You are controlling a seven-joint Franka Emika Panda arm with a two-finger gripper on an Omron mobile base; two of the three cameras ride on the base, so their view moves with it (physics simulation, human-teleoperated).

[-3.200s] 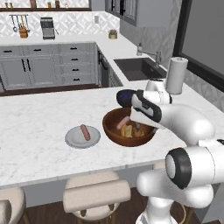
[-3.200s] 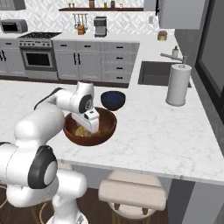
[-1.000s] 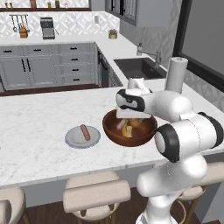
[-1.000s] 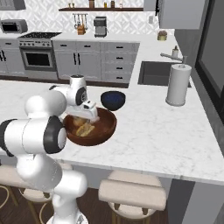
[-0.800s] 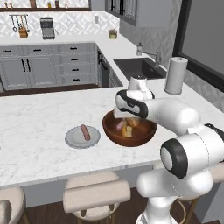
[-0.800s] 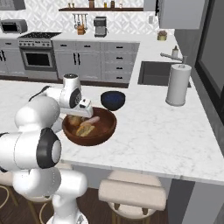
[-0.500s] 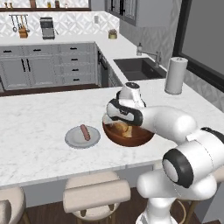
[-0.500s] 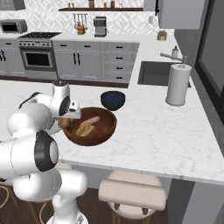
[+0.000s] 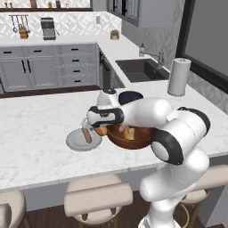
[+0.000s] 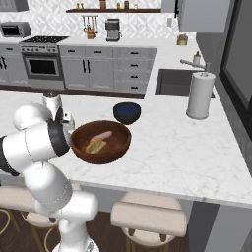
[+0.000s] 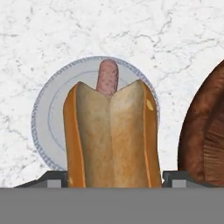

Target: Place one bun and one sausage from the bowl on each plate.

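Marble counter [image 9: 40, 129] carries the light grey plate [image 9: 75, 141] just left of the reddish-brown bowl [image 9: 133, 139] in the left base view. A sausage [image 9: 86, 135] already lies on that plate, and the claw [image 9: 95, 130] hangs at the plate's right edge with a bun [image 9: 102, 131] between its jaws. To do this step well, I judge the claw should move a little further over the plate's bare part and lower before it lets go, so the bun settles beside the sausage and not on the rim. A dark blue bowl [image 9: 130, 96] sits behind the arm, and a paper towel roll [image 9: 178, 76] stands well apart by the sink [image 9: 141, 70]; neither is in the way.

From the right base view, the bowl [image 10: 101, 153] holds another bun [image 10: 95, 145] and a sausage [image 10: 103, 135]. The small blue bowl [image 10: 127, 112] is just behind it. The arm's own bulk hides the plate.

Along the hand view, the jaws stand fairly wide, clamped on the bun [image 11: 110, 135], which covers much of the plate [image 11: 46, 118]. The sausage [image 11: 107, 77] pokes out beyond it; the bowl's edge [image 11: 205, 131] lies close on the right.
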